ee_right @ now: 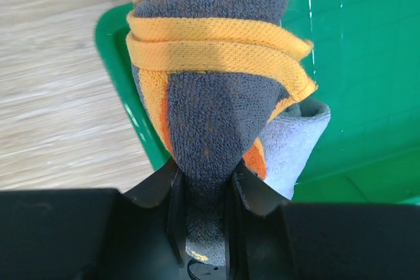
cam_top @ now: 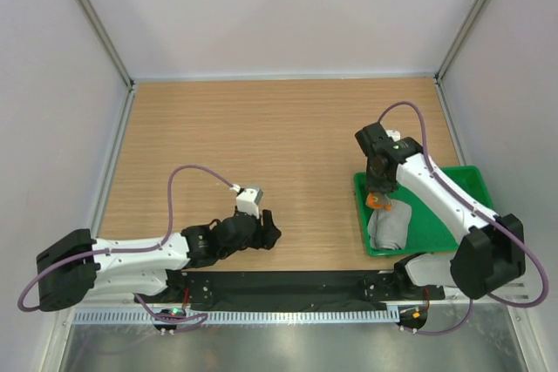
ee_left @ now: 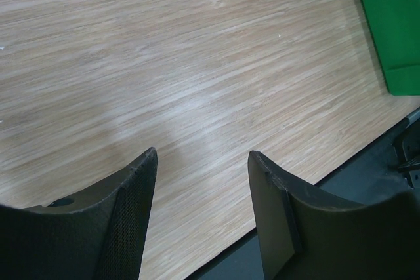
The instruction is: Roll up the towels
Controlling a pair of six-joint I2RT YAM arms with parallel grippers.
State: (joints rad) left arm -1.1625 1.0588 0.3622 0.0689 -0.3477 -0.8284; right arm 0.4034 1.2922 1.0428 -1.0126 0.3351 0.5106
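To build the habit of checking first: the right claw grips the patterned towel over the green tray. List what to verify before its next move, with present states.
1. Right claw shut on dark grey and orange towel: ok.
2. That towel flat, ready to roll: not ok, bunched.
3. Light grey towel outside the grip, in green tray: ok.
4. Held towel clear of the light grey one: cannot tell.
5. Left claw open, empty, above table: ok.

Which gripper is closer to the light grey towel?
Right. The right gripper is close beside the light grey towel; the left gripper is far off, over the wooden table.
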